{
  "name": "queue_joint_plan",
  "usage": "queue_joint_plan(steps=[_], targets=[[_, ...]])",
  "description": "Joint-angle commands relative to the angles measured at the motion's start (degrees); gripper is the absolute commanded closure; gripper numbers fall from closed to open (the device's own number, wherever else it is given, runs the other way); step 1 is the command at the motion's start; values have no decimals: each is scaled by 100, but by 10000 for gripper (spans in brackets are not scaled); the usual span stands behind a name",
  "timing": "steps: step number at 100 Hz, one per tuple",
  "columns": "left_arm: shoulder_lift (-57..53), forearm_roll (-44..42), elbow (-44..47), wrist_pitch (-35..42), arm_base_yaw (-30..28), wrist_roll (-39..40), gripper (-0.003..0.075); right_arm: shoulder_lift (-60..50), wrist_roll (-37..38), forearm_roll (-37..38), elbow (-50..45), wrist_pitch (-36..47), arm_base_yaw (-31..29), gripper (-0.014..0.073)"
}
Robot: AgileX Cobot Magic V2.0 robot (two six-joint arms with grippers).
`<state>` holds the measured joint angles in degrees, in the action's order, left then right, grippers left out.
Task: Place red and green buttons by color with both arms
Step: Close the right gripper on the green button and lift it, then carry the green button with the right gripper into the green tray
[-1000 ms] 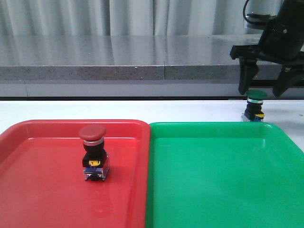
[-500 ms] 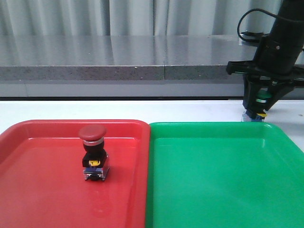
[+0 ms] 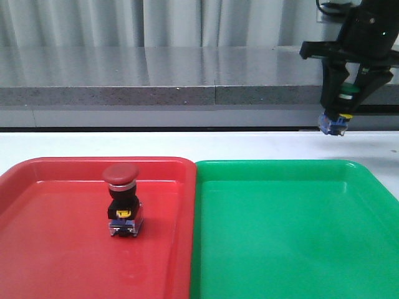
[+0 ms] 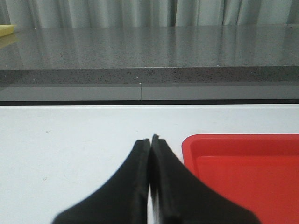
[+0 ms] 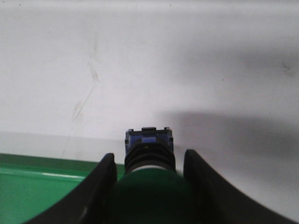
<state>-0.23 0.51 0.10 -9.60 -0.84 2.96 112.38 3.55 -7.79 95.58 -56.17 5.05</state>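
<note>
Red button [image 3: 122,200] is stood upright in the red tray [image 3: 50,249]; green button [image 3: 340,112], seemingly tilted, is held aloft by the right gripper [image 3: 348,103].

Front cam sits low at the table's near edge, facing fwd over the red tray [image 3: 37,187] and green tray [image 3: 287,237] toward a grey ledge [image 3: 156,93] and curtain, w/ the right gripper [image 3: 346,93] up high at far right. Left wrist cam looks out level past its own closed left gripper [image 4: 149,140], very close, over white table [image 4: 70,140] to the same ledge; it shares the red tray's corner [image 4: 196,142] w/ the front cam. Right wrist cam looks steeply down from just behind its fingers [image 5: 100,182], tight on the green button [image 5: 148,186] between them, w/ the green tray's edge [image 5: 46,163] beneath the hand also in the front cam.
</note>
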Motion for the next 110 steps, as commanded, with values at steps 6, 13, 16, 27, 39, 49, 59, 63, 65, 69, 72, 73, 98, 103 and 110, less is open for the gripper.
queue_joint_plan(steps=[6, 13, 16, 27, 39, 49, 59, 63, 65, 69, 72, 73, 98, 103, 110], targets=[[-192, 46, 64, 490, -23, 47, 741, -704, 20, -170, 153, -71, -1, 421], [-192, 46, 64, 490, -23, 47, 741, -830, 20, -333, 153, -184, 1, 421], [-192, 46, 64, 490, -23, 47, 741, -889, 20, -411, 153, -249, 15, 421], [-192, 46, 64, 490, -23, 47, 741, -1047, 20, -466, 153, -399, 109, 421], [-192, 46, 64, 490, -23, 47, 741, -1131, 40, -471, 153, -511, 300, 421], [-192, 46, 64, 490, -23, 47, 741, -1163, 278, -471, 127, -560, 495, 421], [-192, 46, 64, 490, -23, 47, 741, -1228, 407, -460, -112, -411, 748, 421], [-192, 46, 64, 490, -23, 47, 741, -1264, 429, -460, -270, -299, 829, 421], [-192, 46, 64, 490, -23, 47, 741, -1280, 447, -460, -354, -249, 877, 421], [-192, 46, 64, 490, -23, 47, 741, -1330, 499, -460, -494, -157, 964, 421], [-192, 46, 64, 490, -23, 47, 741, -1357, 535, -460, -650, -44, 1017, 421], [-192, 46, 64, 490, -23, 47, 741, -1378, 541, -460, -679, -23, 1042, 421], [-192, 46, 64, 490, -23, 47, 741, -1584, 763, -460, -1755, 630, 1466, 421], [-192, 46, 64, 490, -23, 47, 741, -1584, 788, -460, -1954, 732, 1545, 421], [-192, 46, 64, 490, -23, 47, 741, -1584, 846, -460, -2251, 972, 1655, 421]])
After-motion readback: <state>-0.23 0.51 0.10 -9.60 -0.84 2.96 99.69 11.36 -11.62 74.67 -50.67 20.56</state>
